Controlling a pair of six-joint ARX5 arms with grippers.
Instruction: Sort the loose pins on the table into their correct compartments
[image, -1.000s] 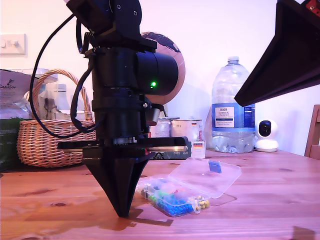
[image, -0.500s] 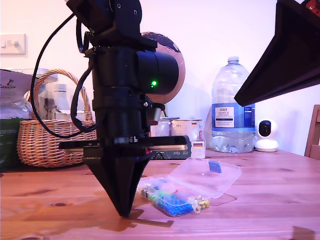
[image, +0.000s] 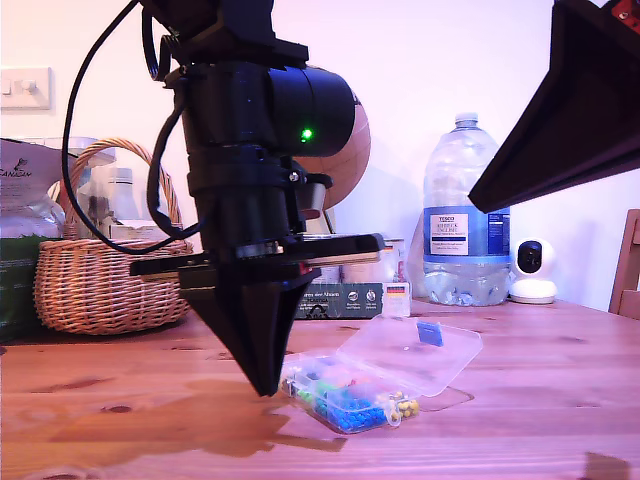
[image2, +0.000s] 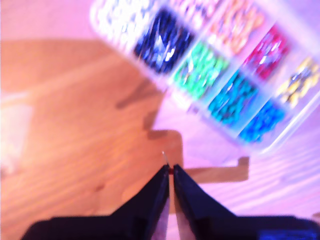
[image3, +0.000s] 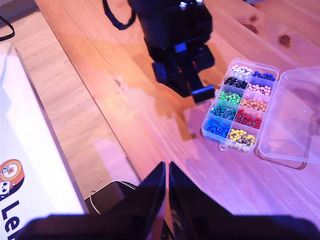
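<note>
Since a second ago my first gripper has lifted off the table, pinching a red pin with thin metal point. Beyond its tips lies the clear compartment box; my second gripper is closed, empty.

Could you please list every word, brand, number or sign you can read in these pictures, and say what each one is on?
"TESCO ASHBECK ENGLISH": on the label of the big water bottle; the smaller print below it is too small to read.
"Le": cut-off dark letters on the white box, beside a cartoon figure.
The bag behind the basket: white lettering, too cut off to read.
The tins and the pin box sticker: print too small to read.
</note>
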